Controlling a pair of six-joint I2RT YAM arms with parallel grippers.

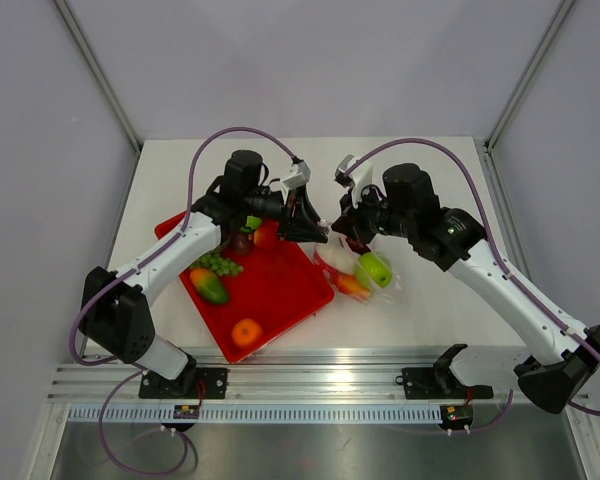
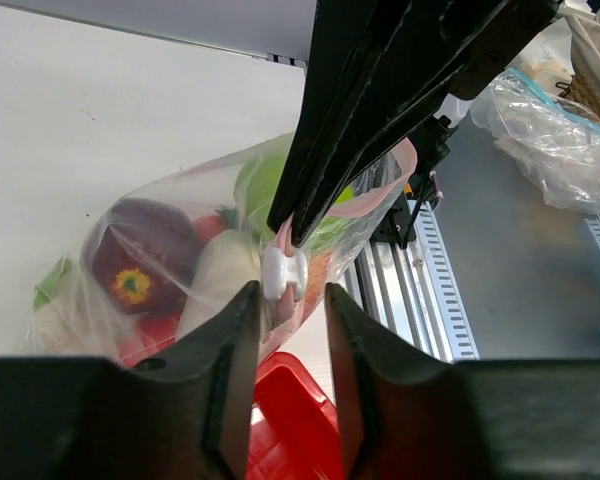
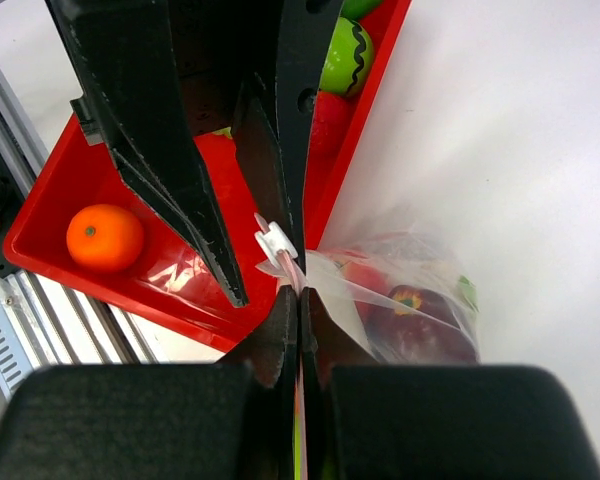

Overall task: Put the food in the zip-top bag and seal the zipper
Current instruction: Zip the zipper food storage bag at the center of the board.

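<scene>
beside the tray [image 1: 280, 290] we clamp the right gripper [image 3: 300, 300] on the zipper [image 3: 294, 270] of the bag [image 3: 410, 310]; our left gripper [image 2: 287, 295] gapes, the slider [image 2: 283, 270] between its jaws.

Seen from the top camera, the tray [image 1: 280, 295] lies left of centre on the table [image 1: 430, 320], with the zip-top bag [image 1: 365, 272] just beside its right edge and food [image 1: 375, 268] inside the bag. More pieces sit on the tray: grapes [image 1: 218, 264] toward its upper left, a citrus fruit [image 1: 245, 332] near its lower corner. The left gripper [image 1: 315, 232] and right gripper [image 1: 342, 225] meet over the bag's upper end, and a rail [image 1: 320, 380] crosses the frame below.
</scene>
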